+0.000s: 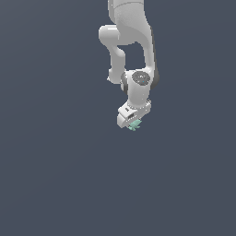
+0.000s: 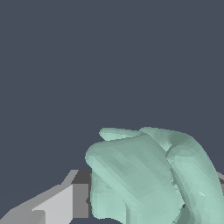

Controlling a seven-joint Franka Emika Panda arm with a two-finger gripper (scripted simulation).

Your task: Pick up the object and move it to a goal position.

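Where lobes overlap, mint-green object (image 2: pixel 148 175).

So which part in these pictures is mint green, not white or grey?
The small spiky object at the gripper; the arm is white.

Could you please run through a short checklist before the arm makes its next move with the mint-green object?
1. Mint-green object sits at the gripper: ok.
2. Gripper shut firmly on it: ok; the wrist view shows the object between both fingers.
3. Object lifted off a surface: cannot tell; the backdrop is plain.
4. Goal position visible: not ok; no marker appears in either view.
5. Obstacles near the arm: ok; none are visible.
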